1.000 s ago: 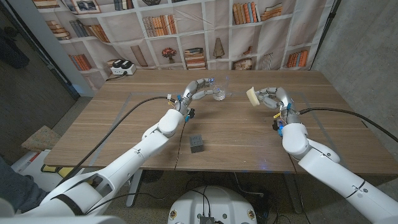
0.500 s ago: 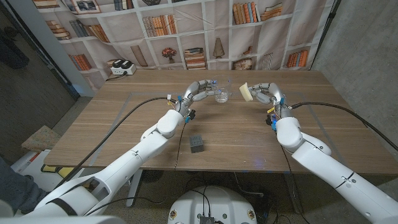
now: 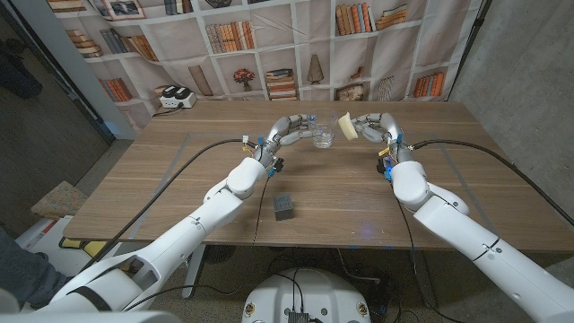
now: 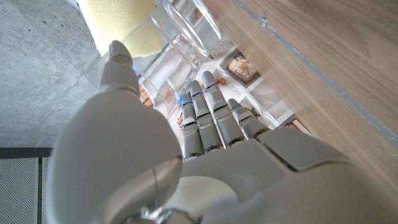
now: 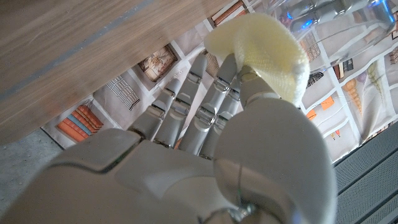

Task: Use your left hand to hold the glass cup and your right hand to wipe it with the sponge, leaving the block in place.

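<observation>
My left hand (image 3: 289, 128) holds the clear glass cup (image 3: 322, 137) at the far middle of the table, lifted a little off the wood. In the left wrist view the glass cup (image 4: 186, 30) sits past my left hand (image 4: 186, 149), with the sponge (image 4: 121, 22) close beside it. My right hand (image 3: 375, 127) pinches the pale yellow sponge (image 3: 345, 126), which is right next to the cup's rim. The right wrist view shows the sponge (image 5: 267, 53) squeezed by my right hand (image 5: 205, 155). A small dark grey block (image 3: 284, 207) lies on the table nearer to me.
The wooden table (image 3: 179, 179) has bare surface on both sides of the block. Black cables run along both arms. A white device (image 3: 176, 98) stands at the far left corner, before a bookshelf backdrop.
My right hand has carried the sponge leftward, from well right of the cup to right beside it. The left hand and cup have stayed almost still. The block has not moved.
</observation>
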